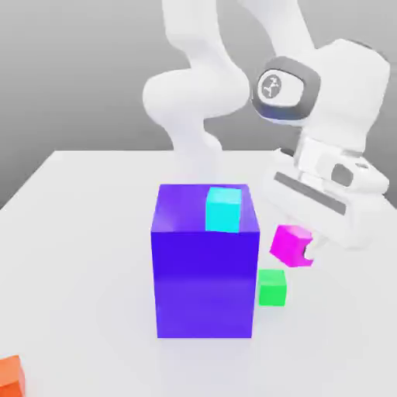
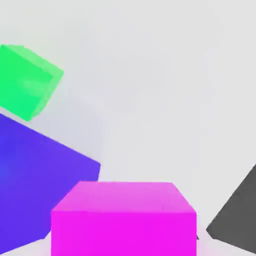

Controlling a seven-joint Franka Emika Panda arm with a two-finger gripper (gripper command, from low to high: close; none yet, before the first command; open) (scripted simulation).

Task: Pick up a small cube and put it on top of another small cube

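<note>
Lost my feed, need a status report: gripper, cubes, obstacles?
Gripper shut on magenta cube, held off the table. Green cube below it, top bare. Big blue-violet cube close beside green.

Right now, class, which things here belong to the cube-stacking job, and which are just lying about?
Part of the job:
- pink cube, held in the gripper
- green cube, on the table

Just lying about:
- big blue cube
- cyan cube on top of it
- orange cube

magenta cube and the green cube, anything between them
Nothing. In the exterior view the small magenta cube, held in the end effector, hangs above the small green cube with bare space between.
</note>
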